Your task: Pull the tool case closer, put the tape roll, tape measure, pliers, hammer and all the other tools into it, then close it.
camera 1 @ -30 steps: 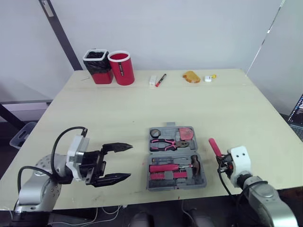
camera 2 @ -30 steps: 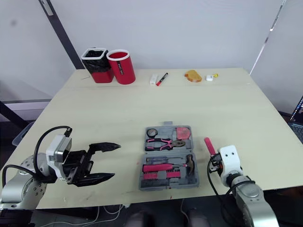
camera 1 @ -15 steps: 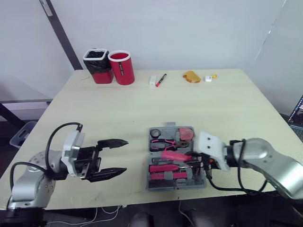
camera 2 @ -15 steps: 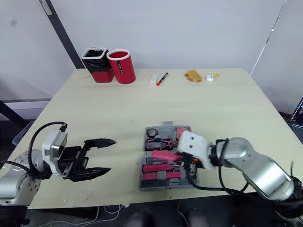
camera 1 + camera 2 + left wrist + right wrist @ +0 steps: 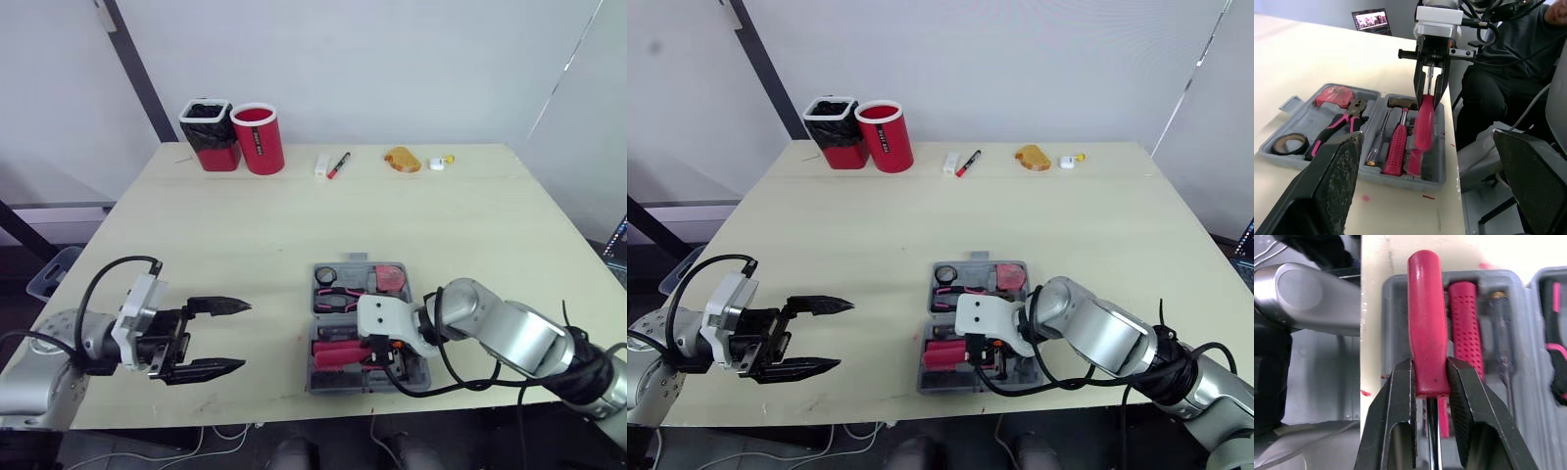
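One tool case (image 5: 1400, 177), one pink screwdriver (image 5: 1425, 347) in the right pincer (image 5: 1428, 366)

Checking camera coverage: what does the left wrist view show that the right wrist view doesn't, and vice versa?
Left wrist view: tape roll and tape measure in the rear half of the tool case, plus a laptop and a person. Right wrist view: no extra object, a close look at the right gripper, fingers pinching the red-handled tool at its shaft end. Both: that gripper shut on that tool over the open case, beside a dotted pink handle.
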### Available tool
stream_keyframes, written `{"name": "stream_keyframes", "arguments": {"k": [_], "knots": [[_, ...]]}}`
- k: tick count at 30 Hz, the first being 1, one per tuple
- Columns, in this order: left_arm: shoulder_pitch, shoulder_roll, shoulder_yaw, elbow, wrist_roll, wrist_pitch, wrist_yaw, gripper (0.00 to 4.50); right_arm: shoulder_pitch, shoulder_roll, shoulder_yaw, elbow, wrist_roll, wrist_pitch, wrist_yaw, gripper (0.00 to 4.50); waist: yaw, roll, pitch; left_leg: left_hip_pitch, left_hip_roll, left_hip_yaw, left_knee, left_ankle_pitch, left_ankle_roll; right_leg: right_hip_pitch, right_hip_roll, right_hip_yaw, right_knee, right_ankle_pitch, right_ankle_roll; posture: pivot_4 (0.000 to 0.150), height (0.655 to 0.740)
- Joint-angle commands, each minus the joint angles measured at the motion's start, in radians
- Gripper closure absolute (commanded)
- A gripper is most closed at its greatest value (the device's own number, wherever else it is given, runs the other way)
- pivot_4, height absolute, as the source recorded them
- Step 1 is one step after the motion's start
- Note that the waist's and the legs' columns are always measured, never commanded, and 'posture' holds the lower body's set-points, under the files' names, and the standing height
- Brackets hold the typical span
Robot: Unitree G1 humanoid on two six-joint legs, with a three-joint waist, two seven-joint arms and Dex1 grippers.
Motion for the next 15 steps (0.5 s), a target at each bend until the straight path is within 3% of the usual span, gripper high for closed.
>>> {"name": "stream_keyframes", "arguments": {"k": [1, 15], "knots": [[-0.001, 0.013, 0.004, -0.022, -0.013, -0.008, -0.061, 0.00, 0.011, 0.028, 0.043, -0.002, -0.027, -0.005, -0.012, 4.13, 0.000, 0.000, 0.000, 0.000, 0.000, 0.000, 0.000, 0.000, 0.000, 0.000, 0.000, 0.000, 0.000, 0.000, 0.000, 0.150, 0.7400], [-0.018, 0.026, -0.015, -0.010, -0.010, -0.017, -0.061, 0.00, 0.072, 0.084, 0.046, 0.091, -0.075, -0.030, -0.051, 4.13, 0.000, 0.000, 0.000, 0.000, 0.000, 0.000, 0.001, 0.000, 0.000, 0.000, 0.000, 0.000, 0.001, 0.000, 0.000, 0.150, 0.7400]]}}
